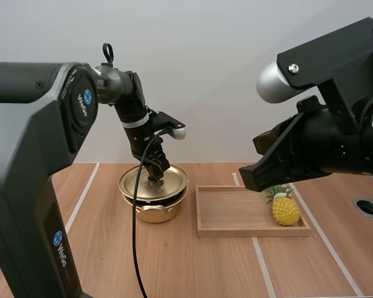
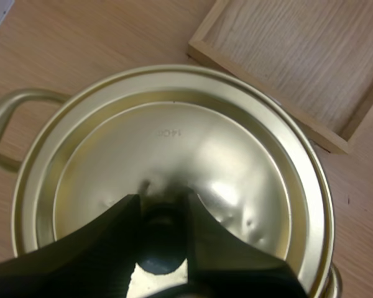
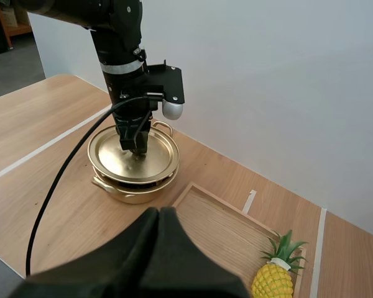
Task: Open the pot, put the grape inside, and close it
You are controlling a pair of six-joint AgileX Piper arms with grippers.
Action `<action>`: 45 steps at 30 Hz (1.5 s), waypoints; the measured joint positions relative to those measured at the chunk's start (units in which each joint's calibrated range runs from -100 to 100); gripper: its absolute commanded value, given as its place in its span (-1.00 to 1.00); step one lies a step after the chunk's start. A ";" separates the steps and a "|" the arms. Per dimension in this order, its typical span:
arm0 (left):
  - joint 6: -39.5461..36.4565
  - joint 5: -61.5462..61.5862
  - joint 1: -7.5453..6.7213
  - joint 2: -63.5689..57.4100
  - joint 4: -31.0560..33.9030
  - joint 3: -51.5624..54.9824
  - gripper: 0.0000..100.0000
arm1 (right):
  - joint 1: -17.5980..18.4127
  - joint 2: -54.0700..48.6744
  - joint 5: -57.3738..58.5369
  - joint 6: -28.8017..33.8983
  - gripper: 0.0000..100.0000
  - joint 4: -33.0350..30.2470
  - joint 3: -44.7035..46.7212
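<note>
Golden lid (image 2: 174,149) — its knob (image 2: 161,248) pinched between left fingers (image 2: 99,248), right fingers (image 3: 143,254) pressed together

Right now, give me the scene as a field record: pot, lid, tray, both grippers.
pot: on table, left of tray
lid: just over pot, being lowered back on
left gripper: shut on lid at its knob
right gripper: shut, empty, raised near tray
tray: holds pineapple at its right end
</note>
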 measured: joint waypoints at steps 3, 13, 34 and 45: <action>0.00 -1.92 0.00 0.00 0.00 0.00 -1.00 | 0.00 0.00 0.00 0.00 -1.00 0.00 0.00; 0.11 -2.08 0.00 0.00 -0.44 0.00 -1.00 | 0.00 0.00 0.00 0.00 -1.00 0.00 0.00; 0.11 0.70 0.00 0.00 -1.09 0.00 -1.00 | 0.00 0.00 0.00 0.00 -1.00 0.00 0.00; -0.10 -0.97 0.00 2.48 -1.09 0.00 -1.00 | 0.00 0.00 0.00 0.00 -1.00 0.00 0.00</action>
